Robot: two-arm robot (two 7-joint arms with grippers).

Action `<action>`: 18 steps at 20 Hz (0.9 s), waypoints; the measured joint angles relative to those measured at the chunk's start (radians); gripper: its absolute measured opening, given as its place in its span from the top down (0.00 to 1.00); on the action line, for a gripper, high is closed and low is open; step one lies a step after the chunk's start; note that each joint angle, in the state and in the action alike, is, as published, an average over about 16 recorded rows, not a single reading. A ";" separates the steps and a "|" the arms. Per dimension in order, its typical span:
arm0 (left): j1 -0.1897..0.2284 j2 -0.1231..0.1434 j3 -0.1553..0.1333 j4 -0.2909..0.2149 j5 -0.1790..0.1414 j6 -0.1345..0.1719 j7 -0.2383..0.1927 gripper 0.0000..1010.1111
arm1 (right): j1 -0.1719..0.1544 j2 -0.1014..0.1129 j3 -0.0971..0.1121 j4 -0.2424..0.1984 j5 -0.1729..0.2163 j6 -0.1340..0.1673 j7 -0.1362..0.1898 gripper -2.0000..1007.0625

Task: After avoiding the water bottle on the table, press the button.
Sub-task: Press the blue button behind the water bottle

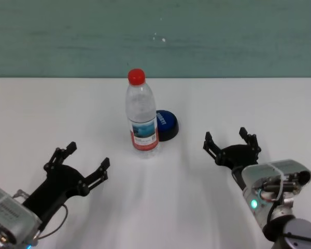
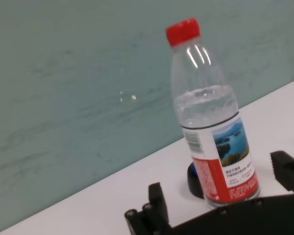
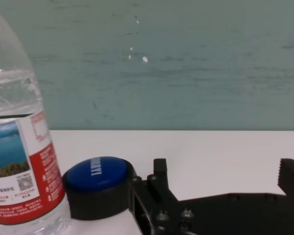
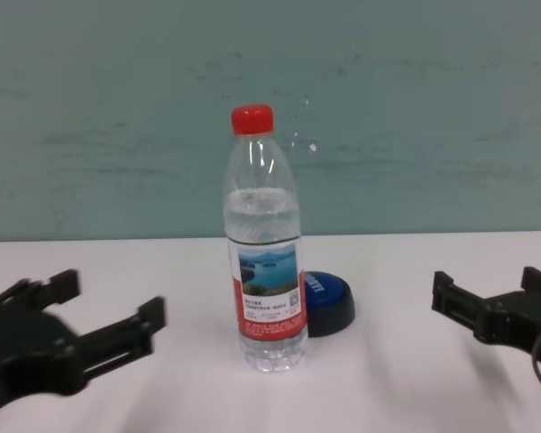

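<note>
The water bottle (image 1: 142, 115), clear with a red cap and a lake-photo label, stands upright mid-table (image 1: 160, 207). The blue-topped button (image 1: 167, 124) with a black base sits just behind it to the right, partly hidden by it. My left gripper (image 1: 83, 163) is open and empty, near the table's front left. My right gripper (image 1: 231, 140) is open and empty, to the right of the button and apart from it. The bottle (image 3: 17, 147) and button (image 3: 100, 183) show in the right wrist view; the bottle (image 2: 213, 122) hides most of the button (image 2: 195, 180) in the left wrist view.
A teal wall (image 1: 155, 36) runs behind the table's far edge. Bare white tabletop lies between the right gripper and the button, and on both sides of the bottle.
</note>
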 joint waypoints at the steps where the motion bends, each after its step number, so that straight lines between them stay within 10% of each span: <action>1: 0.011 0.006 -0.010 -0.009 -0.004 -0.003 -0.002 0.01 | 0.000 0.000 0.000 0.000 0.000 0.000 0.000 0.00; 10: 0.076 0.061 -0.094 -0.044 -0.042 -0.036 -0.034 0.01 | 0.000 0.000 0.000 0.000 0.000 0.000 0.000 0.00; 18: 0.026 0.089 -0.121 0.008 -0.080 -0.053 -0.080 0.01 | 0.000 0.000 0.000 0.000 0.000 0.000 0.000 0.00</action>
